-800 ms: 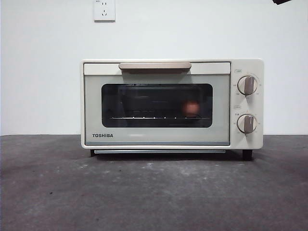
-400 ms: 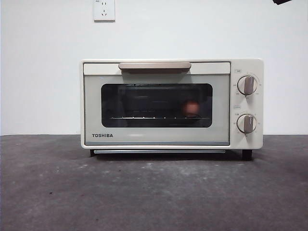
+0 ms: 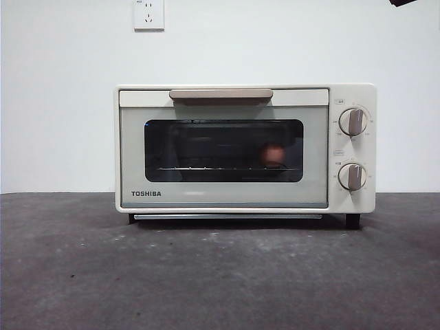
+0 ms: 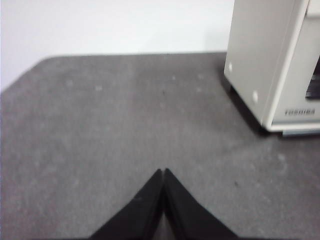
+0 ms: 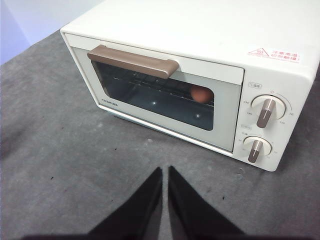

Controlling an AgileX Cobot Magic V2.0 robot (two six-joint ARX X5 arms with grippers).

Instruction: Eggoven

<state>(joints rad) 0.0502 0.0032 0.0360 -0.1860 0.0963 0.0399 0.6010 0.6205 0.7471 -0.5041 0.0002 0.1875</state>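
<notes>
The cream TOSHIBA toaster oven [image 3: 227, 196] stands on the grey table with its door closed. The reddish-brown egg [image 3: 273, 155] lies on the rack inside, behind the dark glass window at its right side; it also shows in the right wrist view [image 5: 201, 94]. The beige handle [image 3: 221, 94] runs along the door's top. My right gripper [image 5: 164, 172] is shut and empty, above the table in front of the oven [image 5: 210, 120]. My left gripper [image 4: 163, 172] is shut and empty, over the table off the oven's left side [image 4: 260, 60].
Two knobs [image 3: 353, 122] [image 3: 352, 177] sit on the oven's right panel. A white wall socket [image 3: 148, 14] is on the wall behind. A black arm tip [image 3: 402, 3] shows at the top right corner. Grey table surface [image 3: 220, 275] lies in front.
</notes>
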